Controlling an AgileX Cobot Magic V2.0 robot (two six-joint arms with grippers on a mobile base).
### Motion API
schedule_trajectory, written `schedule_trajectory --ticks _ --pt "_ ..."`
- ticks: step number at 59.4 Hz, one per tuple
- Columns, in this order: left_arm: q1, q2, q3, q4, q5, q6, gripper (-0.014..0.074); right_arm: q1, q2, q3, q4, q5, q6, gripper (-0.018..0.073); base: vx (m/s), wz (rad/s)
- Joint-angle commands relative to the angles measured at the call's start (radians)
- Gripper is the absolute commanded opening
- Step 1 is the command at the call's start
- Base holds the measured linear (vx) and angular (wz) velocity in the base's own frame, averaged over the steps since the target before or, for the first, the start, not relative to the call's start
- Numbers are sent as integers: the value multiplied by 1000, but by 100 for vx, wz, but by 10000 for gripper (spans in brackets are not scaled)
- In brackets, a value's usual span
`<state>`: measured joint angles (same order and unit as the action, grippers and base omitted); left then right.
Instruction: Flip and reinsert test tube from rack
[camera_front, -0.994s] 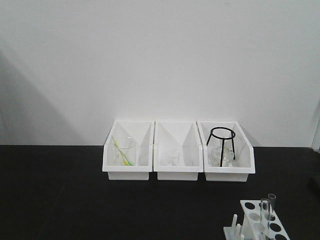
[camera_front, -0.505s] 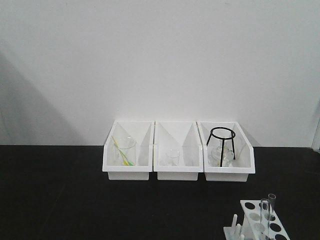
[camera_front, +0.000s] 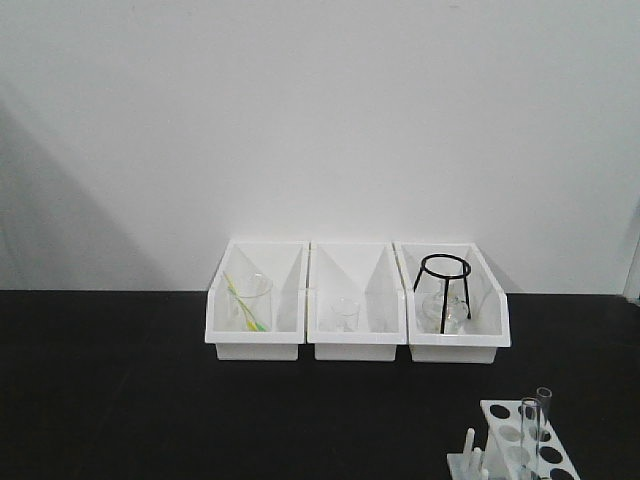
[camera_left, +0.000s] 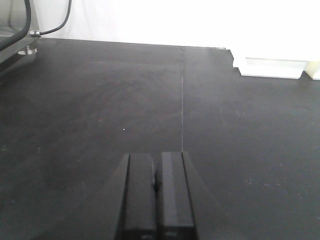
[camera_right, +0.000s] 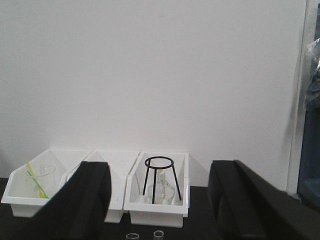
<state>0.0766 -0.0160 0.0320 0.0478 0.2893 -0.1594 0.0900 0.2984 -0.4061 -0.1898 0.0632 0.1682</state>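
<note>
So the work has not really begun; the rack (camera_front: 525, 445) sits at the front right corner of the desk (camera_front: 120, 390), with two look-alike glass tubes standing upright in neighbouring holes at its far end; the test tube (camera_front: 529, 428) to be flipped is one of them, though which cannot be told, and the other tube (camera_front: 543, 412) stands just beside it. Only their two rims show at the bottom edge of the right wrist view, ahead of and below the right tool (camera_right: 157, 200), whose jaws stand wide apart and hold nothing; it looks well placed to take the tube. The left tool (camera_left: 156, 192) has its jaws pressed together, empty, low over the bare left part of the desk, well apart from the rack.

To do the pick well, I judge the right tool should come straight down over one rim only, its jaws clear of the neighbour; grip the upper glass gently, since it is smooth and brittle; then lift vertically until the round bottom is free of the hole before turning it. The three bins (camera_front: 358, 300) along the back edge are well out of the way.
</note>
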Motion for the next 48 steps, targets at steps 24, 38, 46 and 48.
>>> schedule_trajectory --ticks 24,38,46,48 --pt "-7 -11 0 -4 -87 0 -6 1 -319 377 96 -79 -174 -15 0 0" --pt "-7 -11 0 -4 -87 0 -6 1 -320 438 130 -42 -168 -13 0 0" --pt "-7 -11 0 -4 -87 0 -6 1 -319 438 130 -40 -168 -12 0 0" --pt "-7 -11 0 -4 -87 0 -6 1 -319 438 130 -40 -168 -12 0 0"
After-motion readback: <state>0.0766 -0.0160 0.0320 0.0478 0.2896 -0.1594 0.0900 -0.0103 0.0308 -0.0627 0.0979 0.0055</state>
